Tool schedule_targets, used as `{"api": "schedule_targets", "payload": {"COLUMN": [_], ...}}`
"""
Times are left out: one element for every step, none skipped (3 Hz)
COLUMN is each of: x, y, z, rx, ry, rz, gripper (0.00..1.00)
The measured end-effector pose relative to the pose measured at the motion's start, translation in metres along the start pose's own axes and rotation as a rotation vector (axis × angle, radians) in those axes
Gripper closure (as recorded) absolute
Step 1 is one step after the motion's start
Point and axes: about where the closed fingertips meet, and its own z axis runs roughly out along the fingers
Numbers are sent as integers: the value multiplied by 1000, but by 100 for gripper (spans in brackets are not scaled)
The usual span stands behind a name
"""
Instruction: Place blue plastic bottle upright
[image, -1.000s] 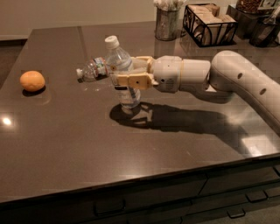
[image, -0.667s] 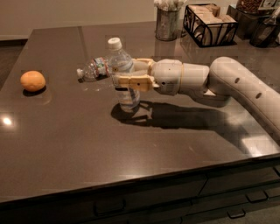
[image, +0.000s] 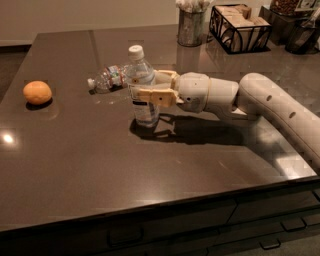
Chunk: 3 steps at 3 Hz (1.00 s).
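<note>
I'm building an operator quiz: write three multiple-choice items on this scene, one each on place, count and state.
1. Where on the table is the orange? A far left; B far right; C centre.
2. How many bottles are there? A one; B two; C three.
3. The blue plastic bottle is: A lying flat; B upright between the gripper's fingers; C upside down.
Answers: A, it sits near the left edge. B, a small bottle lies behind the standing one. B, its cap is up and the fingers are opening around it.

My gripper (image: 146, 91) is opening around the standing bottle (image: 141, 74) from its right, on the table (image: 150, 170). Just behind and left of that bottle lies a smaller bottle (image: 107, 79). Far to its left is an orange (image: 37, 92). Well behind it to the right are a cup (image: 191, 27) and a basket (image: 240, 29).
</note>
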Motion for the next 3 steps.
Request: {"api": "schedule_targets", "payload": {"x": [3, 4, 3], "y": [-1, -1, 1], "z": [-2, -6, -4], "rx": [-3, -4, -8], "ry": [-22, -47, -49], "rz": [11, 18, 18], "gripper": [59, 36, 12]}}
